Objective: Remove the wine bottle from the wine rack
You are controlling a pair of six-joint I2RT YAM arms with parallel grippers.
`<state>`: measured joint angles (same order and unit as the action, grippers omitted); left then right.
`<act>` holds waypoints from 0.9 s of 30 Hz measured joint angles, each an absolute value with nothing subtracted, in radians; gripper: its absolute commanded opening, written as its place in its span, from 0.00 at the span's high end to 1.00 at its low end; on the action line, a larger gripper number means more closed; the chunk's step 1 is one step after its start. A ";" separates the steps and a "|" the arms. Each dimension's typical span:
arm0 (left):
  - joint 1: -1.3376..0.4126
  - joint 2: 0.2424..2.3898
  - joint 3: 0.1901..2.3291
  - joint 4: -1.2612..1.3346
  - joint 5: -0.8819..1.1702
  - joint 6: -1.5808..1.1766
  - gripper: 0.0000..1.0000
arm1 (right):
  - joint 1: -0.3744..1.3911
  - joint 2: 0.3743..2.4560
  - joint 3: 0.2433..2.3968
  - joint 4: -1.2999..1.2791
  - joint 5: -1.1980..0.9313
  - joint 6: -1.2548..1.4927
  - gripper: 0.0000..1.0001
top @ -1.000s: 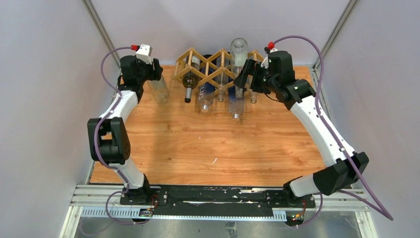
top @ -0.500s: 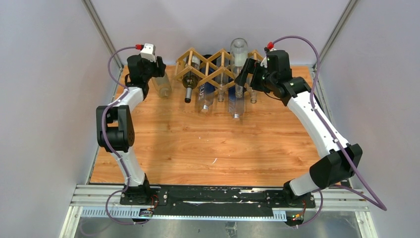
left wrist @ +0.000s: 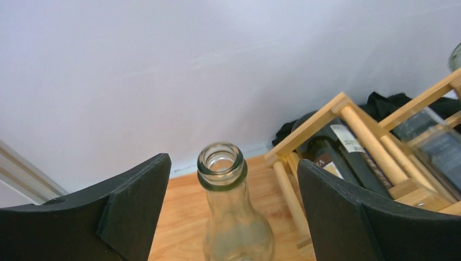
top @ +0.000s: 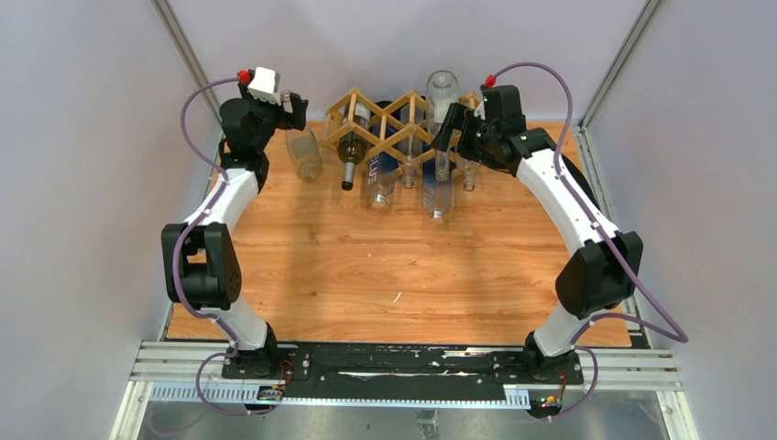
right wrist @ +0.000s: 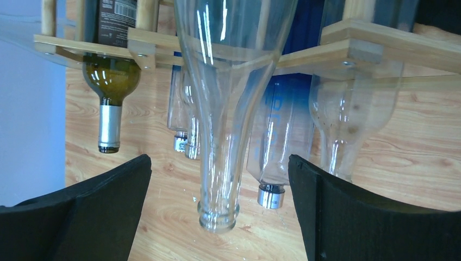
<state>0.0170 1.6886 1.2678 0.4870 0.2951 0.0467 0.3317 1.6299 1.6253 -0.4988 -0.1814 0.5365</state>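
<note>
The wood-grain table (top: 385, 275) is bare across its near half; everything happens at the far edge. At far left a small clear glass bottle (left wrist: 234, 228) appears to stand upright on the table, just beside the left end of the light wooden lattice wine rack (top: 394, 128). A second ago the left hand (top: 293, 112) was clamped on this bottle; now its fingers have sprung well apart, with the neck between them and touching neither. I judge that bottle delivered: off the rack and released.

The right hand (right wrist: 218, 157) has stayed spread as wide as it goes and has edged closer to the rack. It straddles the downward-pointing neck of a tall clear glass bottle (right wrist: 234, 81) that is lodged in a cell, and grips nothing. A dark green wine bottle (right wrist: 111, 81) and other clear ones remain racked, so this looks like the next bottle to pull.
</note>
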 measured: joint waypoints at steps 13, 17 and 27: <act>0.063 1.522 1.251 0.237 0.307 0.048 0.00 | 0.331 1.778 1.702 -0.493 -0.254 0.542 0.01; 0.109 1.500 1.386 -0.013 0.335 0.049 0.00 | 0.331 1.818 1.745 -0.492 -0.268 0.549 0.07; 0.234 1.475 1.601 -0.498 0.462 0.057 0.00 | 0.332 1.872 1.763 -0.485 -0.288 0.571 0.35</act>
